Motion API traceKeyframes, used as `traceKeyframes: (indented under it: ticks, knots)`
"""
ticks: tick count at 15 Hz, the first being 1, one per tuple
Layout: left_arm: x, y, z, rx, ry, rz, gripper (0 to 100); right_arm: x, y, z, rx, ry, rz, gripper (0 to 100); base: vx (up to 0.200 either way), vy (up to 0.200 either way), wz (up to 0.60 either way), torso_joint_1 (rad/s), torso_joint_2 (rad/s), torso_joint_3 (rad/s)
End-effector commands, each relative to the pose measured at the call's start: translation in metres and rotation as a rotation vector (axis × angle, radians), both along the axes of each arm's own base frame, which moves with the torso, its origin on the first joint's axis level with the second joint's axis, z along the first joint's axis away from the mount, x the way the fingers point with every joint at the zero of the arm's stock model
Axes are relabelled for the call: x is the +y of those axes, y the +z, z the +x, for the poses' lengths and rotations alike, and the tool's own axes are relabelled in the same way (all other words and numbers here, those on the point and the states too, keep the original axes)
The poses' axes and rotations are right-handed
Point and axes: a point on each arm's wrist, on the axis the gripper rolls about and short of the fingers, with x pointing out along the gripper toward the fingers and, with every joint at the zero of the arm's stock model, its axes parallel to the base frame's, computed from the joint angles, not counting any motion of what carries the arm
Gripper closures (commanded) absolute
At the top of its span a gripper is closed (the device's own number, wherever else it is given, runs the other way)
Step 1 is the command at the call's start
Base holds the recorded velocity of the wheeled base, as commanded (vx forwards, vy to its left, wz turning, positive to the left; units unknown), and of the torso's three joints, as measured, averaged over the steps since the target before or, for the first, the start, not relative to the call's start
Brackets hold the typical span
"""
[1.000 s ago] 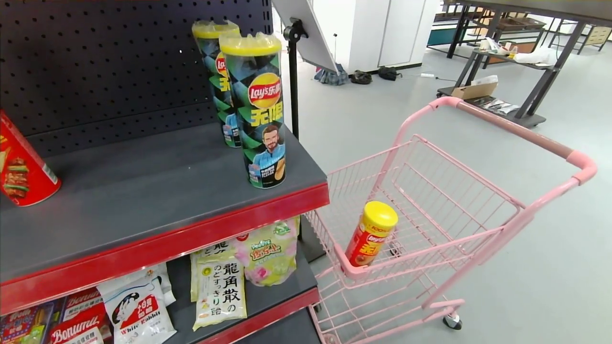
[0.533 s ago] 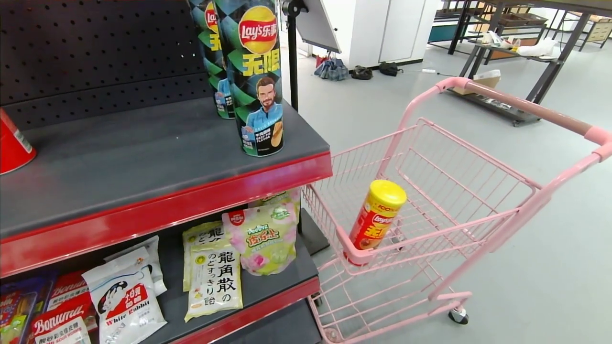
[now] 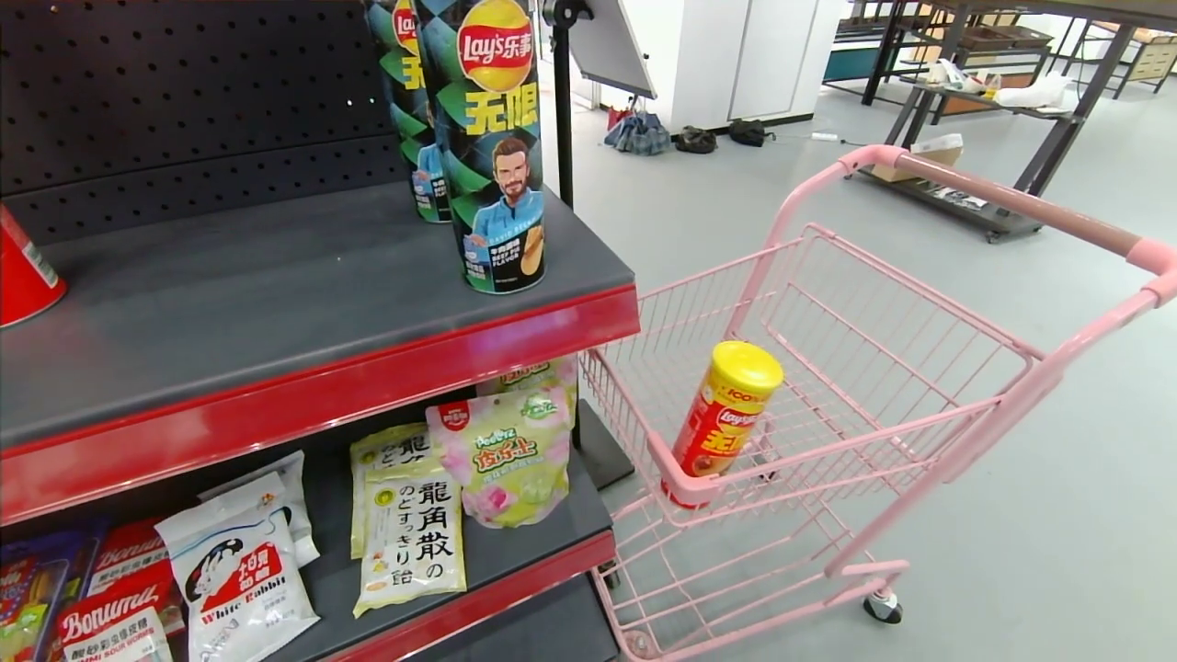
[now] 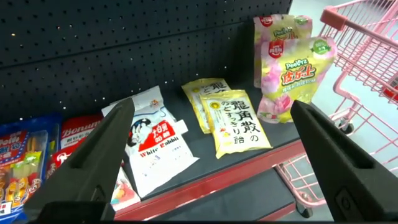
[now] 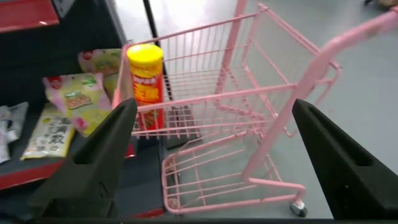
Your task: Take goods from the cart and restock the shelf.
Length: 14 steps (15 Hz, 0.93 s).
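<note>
Pink wire cart (image 3: 1002,204) stands just beside the shelf end. One yellow-lidded chip canister (image 3: 726,409) stands in its corner nearest the shelf, against the wires; we judge it the next item to restock. Upper shelf (image 3: 276,303) has bare room beside two green chip canisters (image 3: 497,147), a fitting spot for it. Left tool (image 4: 212,106) is spread wide and empty, facing candy bags (image 4: 233,127) on the lower shelf. Right tool (image 5: 214,104) is likewise spread and faces the cart, so we think it better placed for the pick.
</note>
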Motion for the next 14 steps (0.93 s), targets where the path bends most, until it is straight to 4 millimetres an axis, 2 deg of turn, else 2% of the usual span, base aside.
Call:
traceKeyframes:
  ticks: [1, 2, 4, 5, 9, 14]
  knots:
    - [0.000, 0.000, 0.000, 0.000, 0.001, 0.000, 0, 0.017, 0.050, 0.108, 0.228, 0.178, 0.035, 0, 0.000, 0.000, 0.00, 0.000, 0.00, 0.000]
    - [0.000, 0.000, 0.000, 0.000, 0.001, 0.000, 0, 0.025, 0.027, 0.139, 0.294, 0.225, 0.054, 0, 0.000, 0.000, 0.00, 0.000, 0.00, 0.000]
    - [0.000, 0.000, 0.000, 0.000, 0.001, 0.000, 0, 0.030, -0.006, 0.162, 0.348, 0.248, 0.038, 0, 0.000, 0.000, 0.00, 0.000, 0.00, 0.000]
    - [0.000, 0.000, 0.000, 0.000, 0.001, 0.000, 0, 0.035, -0.031, 0.184, 0.376, 0.276, 0.036, 0, 0.000, 0.000, 0.00, 0.000, 0.00, 0.000]
    - [0.000, 0.000, 0.000, 0.000, 0.001, 0.000, 0, 0.045, -0.056, 0.214, 0.439, 0.337, 0.028, 0, 0.000, 0.000, 0.00, 0.000, 0.00, 0.000]
    - [0.000, 0.000, 0.000, 0.000, 0.001, 0.000, 0, 0.069, -0.059, 0.240, 0.443, 0.416, -0.001, 0, 0.000, 0.000, 0.00, 0.000, 0.00, 0.000]
